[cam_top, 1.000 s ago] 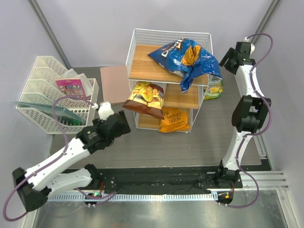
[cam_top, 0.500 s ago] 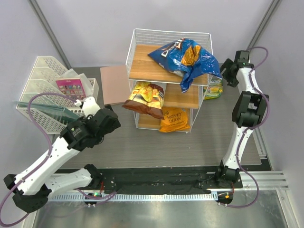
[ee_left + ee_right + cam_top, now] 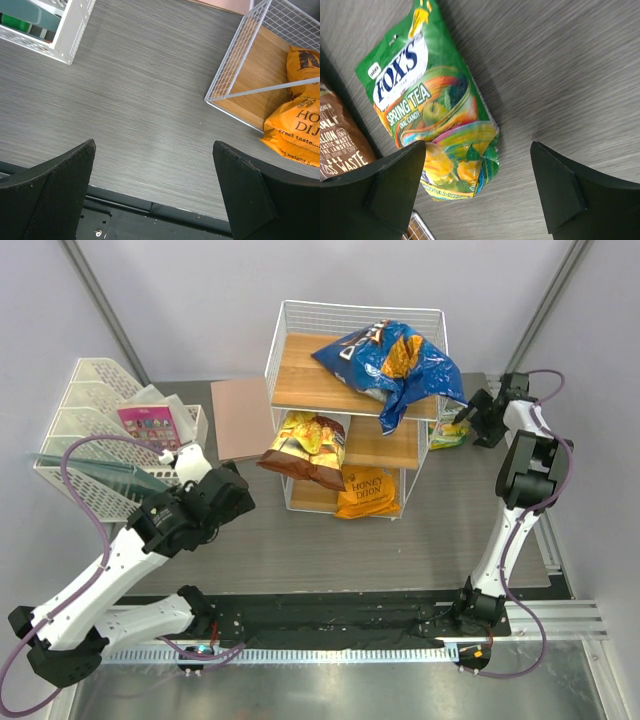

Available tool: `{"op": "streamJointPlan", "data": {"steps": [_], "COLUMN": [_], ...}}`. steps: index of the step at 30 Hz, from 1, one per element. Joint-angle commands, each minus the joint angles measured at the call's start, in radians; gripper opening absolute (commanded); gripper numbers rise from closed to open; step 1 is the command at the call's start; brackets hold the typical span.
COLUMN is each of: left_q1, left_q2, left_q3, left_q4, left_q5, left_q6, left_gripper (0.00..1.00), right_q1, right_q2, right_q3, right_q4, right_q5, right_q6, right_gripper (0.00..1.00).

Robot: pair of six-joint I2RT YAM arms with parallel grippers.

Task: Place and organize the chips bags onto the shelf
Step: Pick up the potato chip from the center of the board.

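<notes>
Shelf [image 3: 300, 375] unchanged | right tool [image 3: 479, 162] lowered, wide over green-yellow bag [image 3: 437, 112] | left tool [image 3: 155, 155] wide, seemingly shifted slightly left

right gripper [image 3: 465, 417] lowered over green bag [image 3: 437, 115] beside shelf [image 3: 300, 380], left gripper [image 3: 236, 497] drawn back leftward

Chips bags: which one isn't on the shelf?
The small green-yellow Fox's bag, flat on the grey table right of the white wire shelf; the blue bag, orange bag and brown bag sit on it.
</notes>
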Motion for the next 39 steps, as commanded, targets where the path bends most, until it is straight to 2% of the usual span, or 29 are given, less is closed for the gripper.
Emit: {"op": "streamJointPlan", "data": {"steps": [1, 4, 9, 16, 19, 20, 22, 23, 25, 30, 32, 39], "left_q1": [0.005, 0.005, 0.005, 0.004, 0.005, 0.005, 0.005, 0.005, 0.005, 0.005, 0.005, 0.005], "left_q2": [0.000, 0.006, -0.012, -0.081, -0.080, -0.080, -0.081, -0.082, -0.088, -0.097, -0.091, 0.003], "left_q3": [0.027, 0.023, 0.006, -0.034, -0.034, -0.034, -0.032, -0.032, -0.031, -0.043, -0.049, -0.065], "left_q4": [-0.012, -0.014, -0.017, 0.031, 0.026, 0.024, 0.026, 0.024, 0.021, 0.055, 0.078, 0.211], "left_q5": [0.019, 0.028, 0.048, 0.038, 0.045, 0.056, 0.061, 0.064, 0.065, 0.064, 0.067, 0.097], "left_q6": [0.002, -0.007, -0.038, -0.026, -0.024, -0.026, -0.021, -0.020, -0.018, 0.006, 0.026, 0.098], "left_gripper": [0.98, 0.98, 0.96, 0.95, 0.94, 0.94, 0.93, 0.93, 0.93, 0.94, 0.94, 0.96], "right_q1": [-0.001, -0.001, -0.001, -0.001, 0.001, 0.001, 0.004, 0.004, 0.004, 0.004, 0.004, 0.008], "right_q2": [-0.030, 0.004, 0.039, 0.010, -0.002, -0.004, -0.004, -0.008, -0.027, -0.168, -0.218, -0.559], "right_q3": [-0.012, -0.012, -0.044, -0.128, -0.179, -0.193, -0.207, -0.223, -0.245, -0.338, -0.389, -0.581], "right_q4": [0.107, 0.133, 0.179, 0.202, 0.232, 0.233, 0.232, 0.233, 0.230, 0.155, 0.097, -0.112], "right_q5": [-0.060, -0.115, -0.217, -0.239, -0.233, -0.233, -0.228, -0.215, -0.193, -0.048, -0.040, 0.095], "right_q6": [-0.011, -0.012, 0.020, 0.029, 0.044, 0.046, 0.046, 0.046, 0.044, 0.058, 0.078, 0.066], "right_gripper": [0.91, 0.90, 0.82, 0.70, 0.54, 0.43, 0.28, 0.12, 0.01, 0.01, 0.01, 0.01]}}
